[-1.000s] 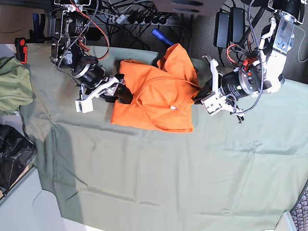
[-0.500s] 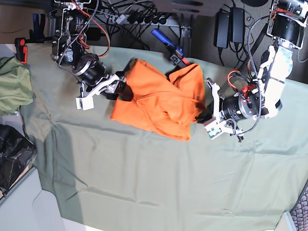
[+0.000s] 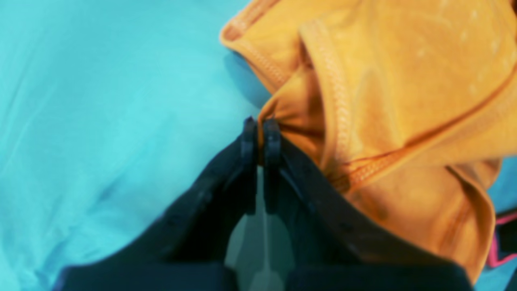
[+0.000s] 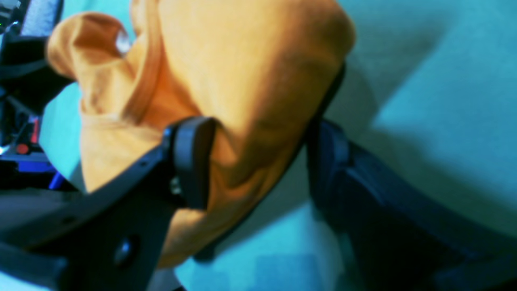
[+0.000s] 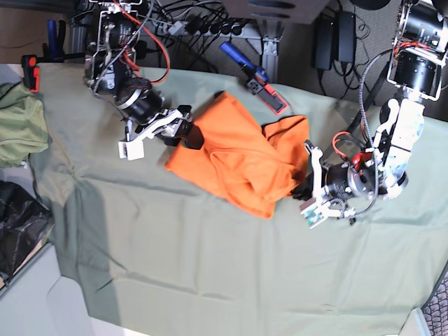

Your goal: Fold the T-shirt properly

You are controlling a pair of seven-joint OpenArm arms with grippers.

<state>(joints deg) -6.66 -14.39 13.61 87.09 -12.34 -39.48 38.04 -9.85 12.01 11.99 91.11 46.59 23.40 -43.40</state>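
Note:
The orange T-shirt (image 5: 238, 157) lies bunched and skewed on the sage-green cloth (image 5: 210, 266), one part folded over itself. My left gripper (image 5: 302, 190) is at the shirt's right corner. In the left wrist view the left gripper (image 3: 258, 131) is shut tight on a pinch of the T-shirt's (image 3: 387, 81) hemmed edge. My right gripper (image 5: 190, 134) is at the shirt's upper left edge. In the right wrist view the right gripper (image 4: 258, 157) has a thick fold of the T-shirt (image 4: 242, 72) between its jaws. The neck label is not visible.
An olive-green garment (image 5: 17, 126) lies at the left edge, with a black bag (image 5: 17, 231) below it. A blue tool (image 5: 241, 59) and a red clamp (image 5: 29, 70) sit at the table's back edge, with cables and power bricks behind.
My left gripper has pulled the shirt's right corner toward the front and right. My right gripper has shifted only slightly with its edge. The shirt has turned and bunched up.

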